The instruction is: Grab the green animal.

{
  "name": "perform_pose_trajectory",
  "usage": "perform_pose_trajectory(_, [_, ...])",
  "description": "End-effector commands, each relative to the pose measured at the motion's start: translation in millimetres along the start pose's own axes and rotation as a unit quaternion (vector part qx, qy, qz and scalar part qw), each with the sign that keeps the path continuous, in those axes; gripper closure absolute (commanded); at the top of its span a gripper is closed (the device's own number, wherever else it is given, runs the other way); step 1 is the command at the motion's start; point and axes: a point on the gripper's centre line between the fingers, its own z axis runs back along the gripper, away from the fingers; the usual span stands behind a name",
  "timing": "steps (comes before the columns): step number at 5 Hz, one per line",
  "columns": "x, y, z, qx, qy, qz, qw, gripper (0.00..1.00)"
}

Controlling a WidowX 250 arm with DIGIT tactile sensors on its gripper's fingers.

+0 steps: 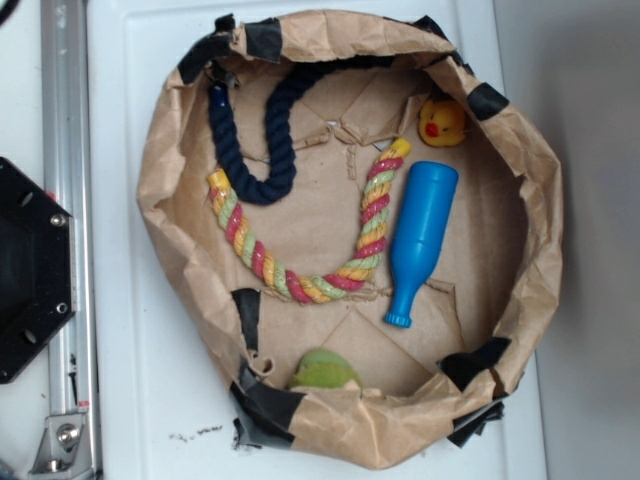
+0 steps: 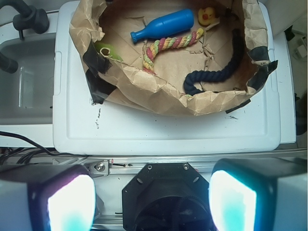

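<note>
The green animal [image 1: 324, 370] lies inside the brown paper bag [image 1: 165, 180], tucked against the bag's crumpled wall, just beside a strip of black tape [image 1: 265, 405]. From the exterior view it reads as a rounded lime lump with paler patches, half hidden by the paper fold, so no clear long axis or facing can be told; in the wrist view it shows as a short wedge running slantwise along the wall. Well apart from it across the bag floor lies the blue bottle [image 1: 420, 240], its narrow neck end nearer the green toy. Just beside the bottle curves the striped rope [image 1: 300, 285] in a U, and within that the dark blue rope [image 1: 255, 150] bends round. The yellow duck [image 1: 441, 122] sits at the far wall from the green animal. The bag rests on a white table [image 1: 140, 380]. Only the wrist view shows the pincer [image 2: 151, 199]: its two pale pads stand wide apart at the bottom edge, holding nothing, well back from the bag. Both views show the metal rail [image 1: 65, 200] and a black plate [image 1: 30, 270] beside the table.
</note>
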Motion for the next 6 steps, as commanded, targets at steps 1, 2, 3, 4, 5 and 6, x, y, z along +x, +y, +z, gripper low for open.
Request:
perform_pose_trajectory(1, [0,0,0,0.000,0.000,0.000,1.000,0.00])
perform_pose_trajectory(2, [39,3,-31,0.019,-0.038,0.100,0.994,0.00])
perform_pose_trajectory(3, [87,-1,-49,-0.013,-0.068,0.209,0.975,0.00])
perform_pose_trajectory(4, [121,11,-86,-0.070,-0.030,0.341,0.937,0.00])
perform_pose_trajectory(5, [138,16,-127,-0.106,0.053,0.412,0.903,0.00])
perform_pose_trajectory(6, [136,9,-153,-0.125,0.116,0.455,0.874,0.00])
